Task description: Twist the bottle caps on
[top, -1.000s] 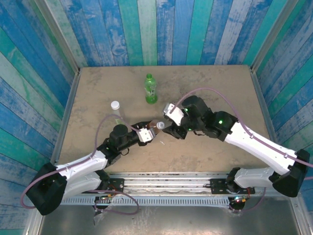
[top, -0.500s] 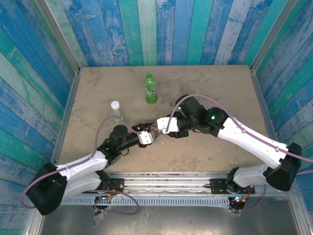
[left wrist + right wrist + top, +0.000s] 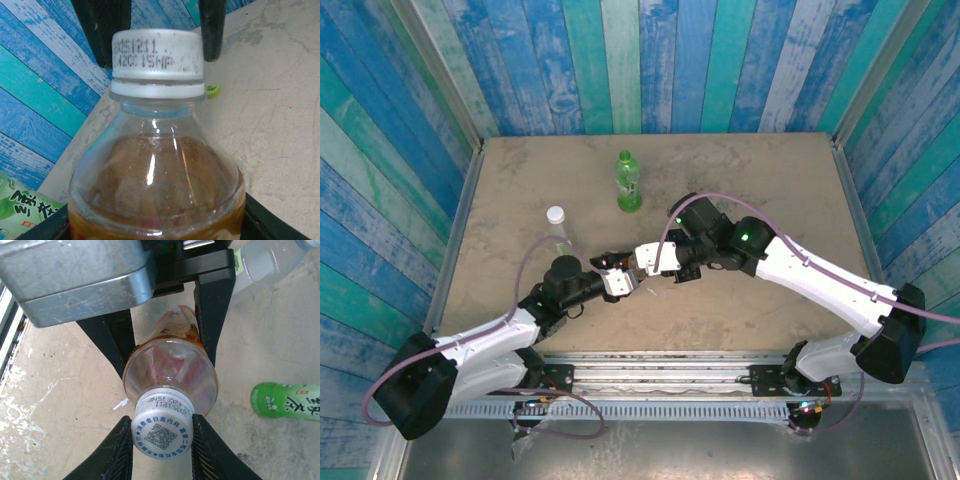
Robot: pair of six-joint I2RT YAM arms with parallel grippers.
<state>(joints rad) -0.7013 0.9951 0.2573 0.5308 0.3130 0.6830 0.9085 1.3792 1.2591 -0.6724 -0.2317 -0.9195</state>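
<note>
My left gripper [image 3: 623, 272] is shut on the amber bottle [image 3: 170, 367], which it holds tilted off the table with its neck toward the right arm. A white cap [image 3: 162, 432] sits on that neck. My right gripper [image 3: 163, 440] is shut on this cap, one pad pressed against each side. From the left wrist, the same cap [image 3: 157, 56] shows between the right arm's black fingers [image 3: 102, 30]. A small yellow-green cap [image 3: 213, 90] lies loose on the table beyond. The green bottle [image 3: 629, 183] stands at the back, and the clear bottle [image 3: 557, 226] with a white cap stands to the left.
The tan table [image 3: 770, 190] is walled by blue and green planks, with a metal rail along its near edge. A tiny white plastic scrap [image 3: 120, 404] lies on the table under the held bottle. Both arms meet near the table's centre front.
My right gripper has moved left to the amber bottle's neck and narrowed its jaws onto the white cap. The left gripper has kept holding the bottle in place.
</note>
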